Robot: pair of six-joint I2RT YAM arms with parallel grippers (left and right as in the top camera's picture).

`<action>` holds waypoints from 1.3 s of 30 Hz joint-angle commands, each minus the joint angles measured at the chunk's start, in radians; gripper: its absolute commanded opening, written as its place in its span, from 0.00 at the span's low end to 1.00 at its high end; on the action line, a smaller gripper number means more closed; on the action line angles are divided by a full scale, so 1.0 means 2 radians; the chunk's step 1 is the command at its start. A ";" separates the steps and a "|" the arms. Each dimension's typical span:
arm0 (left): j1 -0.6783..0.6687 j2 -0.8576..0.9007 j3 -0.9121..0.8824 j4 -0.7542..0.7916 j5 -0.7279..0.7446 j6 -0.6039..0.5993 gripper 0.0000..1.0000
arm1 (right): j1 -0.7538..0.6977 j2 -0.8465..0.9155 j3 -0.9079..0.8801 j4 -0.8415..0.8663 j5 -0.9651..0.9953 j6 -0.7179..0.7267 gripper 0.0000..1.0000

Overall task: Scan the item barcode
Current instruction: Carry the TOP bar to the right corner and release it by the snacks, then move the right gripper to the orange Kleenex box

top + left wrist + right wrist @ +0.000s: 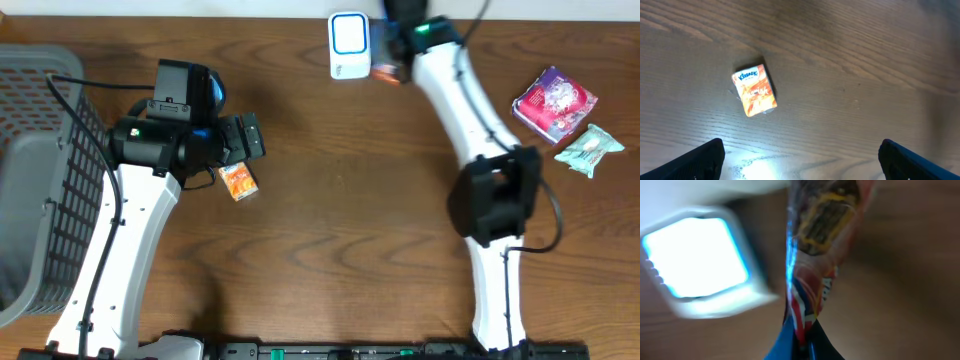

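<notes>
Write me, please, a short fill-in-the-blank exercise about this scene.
1. The right gripper is shut on a snack packet, holding it beside the white ____.
2. The left gripper, above the orange tissue pack, has its jaws wide ____.
3. The grey basket stands beside the robot's ____ arm.
Missing words: scanner; open; left.

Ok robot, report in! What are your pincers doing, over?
Right pincer shut on snack packet, beside the lit scanner. Left pincer open, empty, over Kleenex pack. Nothing blocking the scanner.
</notes>
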 commanded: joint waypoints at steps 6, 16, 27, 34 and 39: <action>0.001 0.001 0.003 -0.002 -0.003 0.003 0.98 | -0.149 -0.049 0.010 -0.164 0.145 -0.012 0.01; 0.001 0.001 0.003 -0.002 -0.003 0.003 0.98 | -0.272 -0.048 -0.008 -0.195 0.089 -0.038 0.01; 0.001 0.001 0.003 -0.002 -0.003 0.003 0.98 | -0.311 -0.047 -0.016 -0.189 0.074 -0.040 0.42; 0.001 0.001 0.003 -0.002 -0.003 0.003 0.98 | -0.301 -0.047 -0.016 -0.184 -0.110 -0.091 0.59; 0.001 0.001 0.003 -0.002 -0.003 0.003 0.98 | -0.266 -0.047 -0.016 -0.189 -0.296 -0.168 0.61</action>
